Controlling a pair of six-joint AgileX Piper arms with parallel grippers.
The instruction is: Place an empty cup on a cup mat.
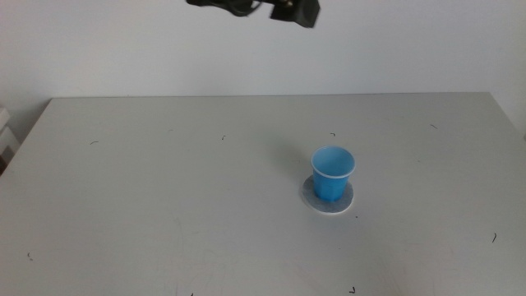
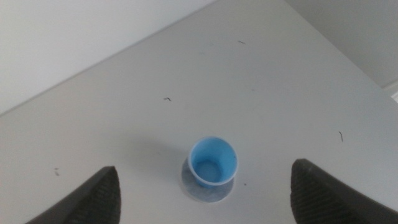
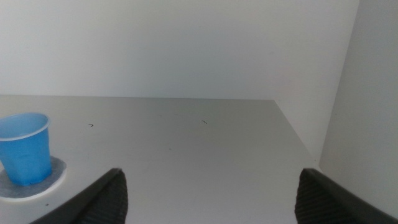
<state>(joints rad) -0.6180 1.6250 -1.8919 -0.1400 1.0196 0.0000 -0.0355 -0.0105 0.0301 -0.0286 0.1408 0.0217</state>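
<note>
Cup (image 1: 333,173) upright on cup mat (image 1: 345,204); looks light, thin-walled, crushable; grip mid-wall gently. Left end effector (image 2: 205,193) spread, high above cup; right end effector (image 3: 208,196) spread beside it.

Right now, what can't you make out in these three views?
- Cup mat: its middle is covered by the cup in every view.
- Left gripper: high above the cup; the left wrist view's bottom edge cuts off both jaws' bases.
- Right gripper: low beside the table; jaws cut off likewise.
- Dark arm part: cropped by the middle view's top edge, so unidentifiable.
</note>
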